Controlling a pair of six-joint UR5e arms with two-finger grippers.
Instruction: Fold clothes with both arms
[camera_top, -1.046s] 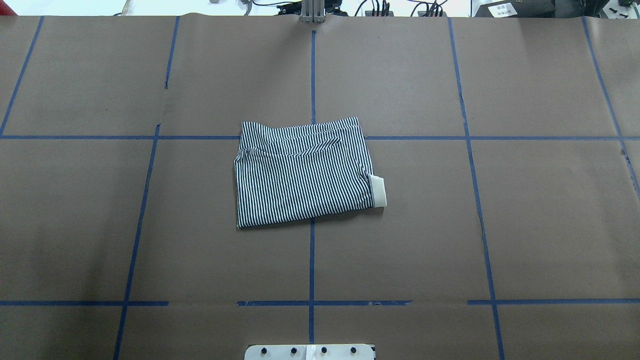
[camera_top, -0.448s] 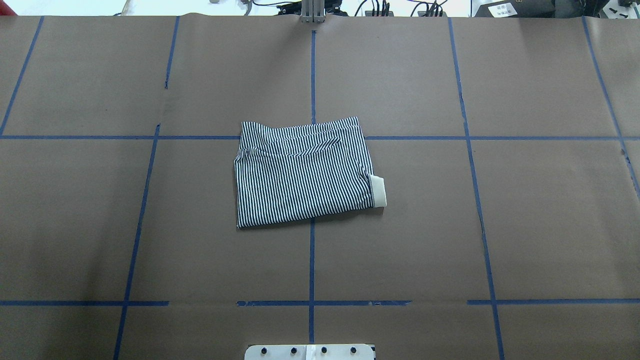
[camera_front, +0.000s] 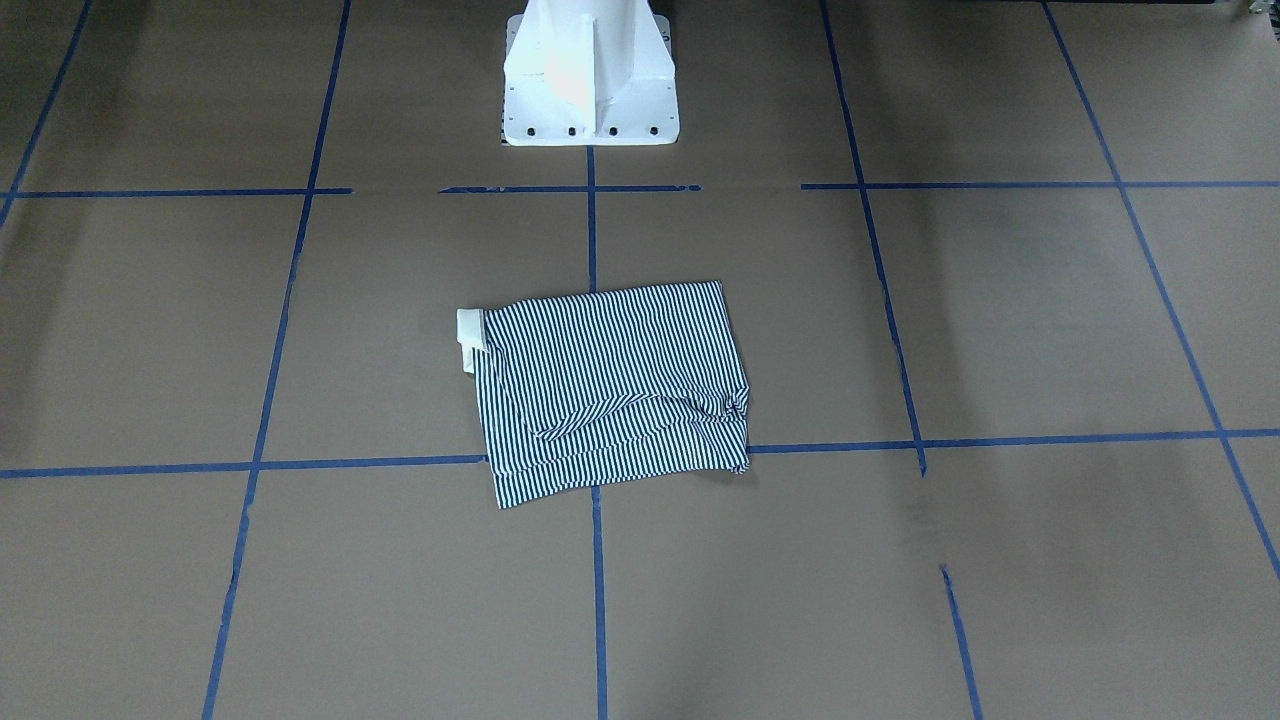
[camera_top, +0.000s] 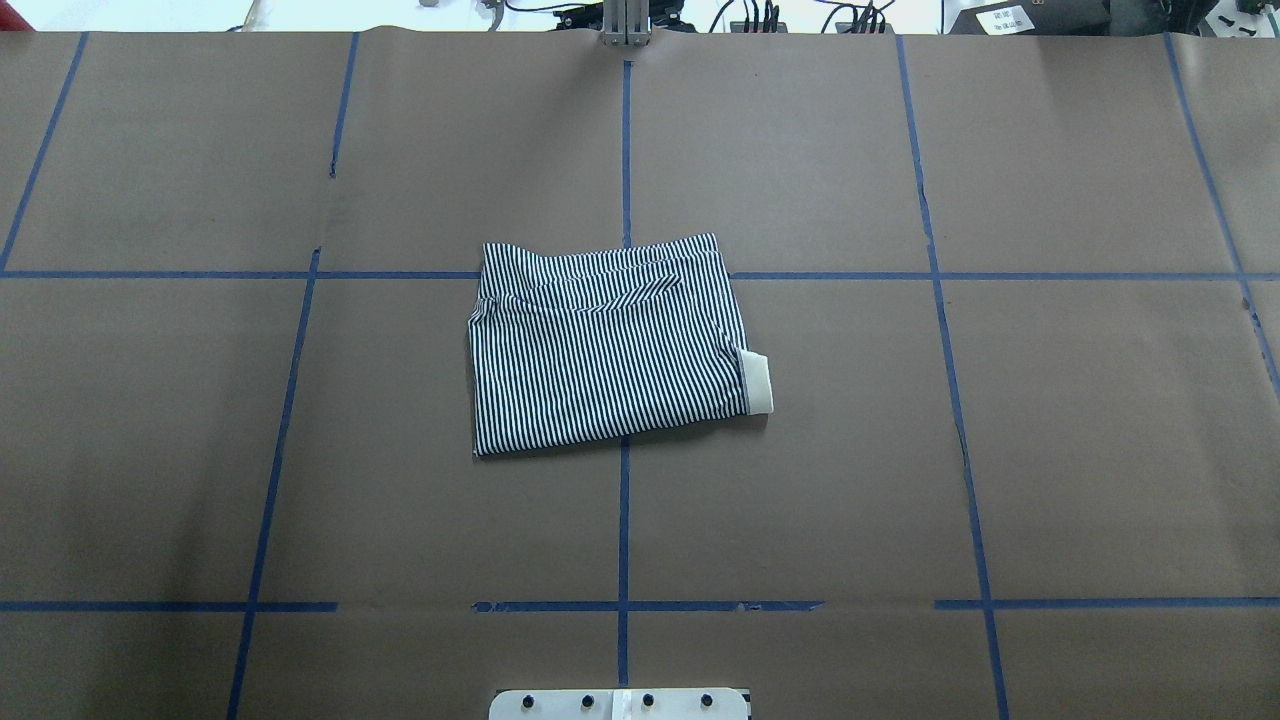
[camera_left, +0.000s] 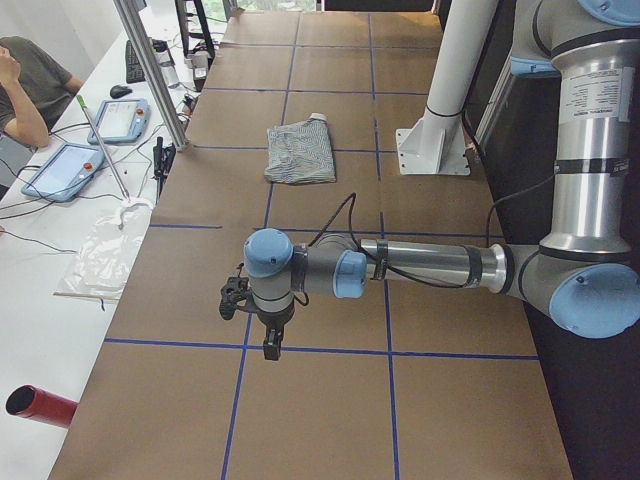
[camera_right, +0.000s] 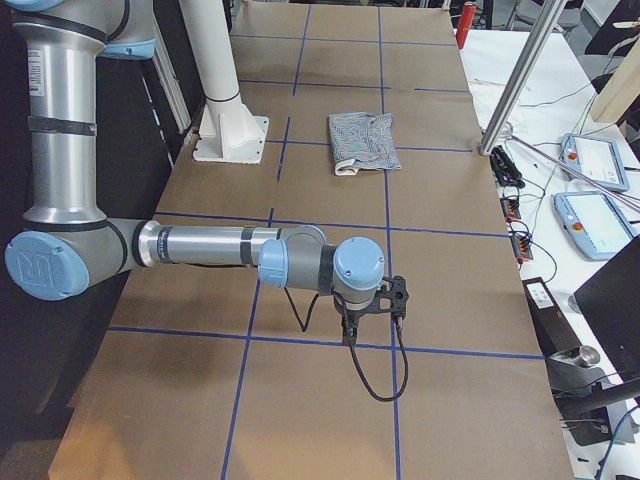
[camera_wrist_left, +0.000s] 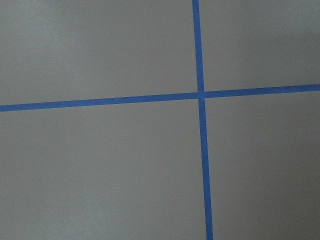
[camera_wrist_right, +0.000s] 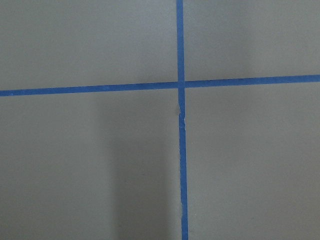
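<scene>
Brown paper covers the whole table (camera_top: 900, 450), gridded with blue tape lines (camera_top: 624, 520). Out over the table's left end stretches the silver-grey tubular left arm (camera_left: 430, 265), low and level, and the matching silver-grey right arm (camera_right: 200, 245) mirrors it over the opposite end, both well apart from the garment. Seen from overhead, the white pedestal base (camera_top: 620, 704) sits at 6 o'clock. Dead centre lies the navy-and-white striped polo shirt (camera_top: 605, 345), folded into a compact rectangle, with a cream edge (camera_top: 760, 383) poking out at its 4 o'clock corner. The black left gripper (camera_left: 272, 345) and black right gripper (camera_right: 350, 332) point down over tape crossings. Whether their fingers are spread or pressed together, I cannot tell.
</scene>
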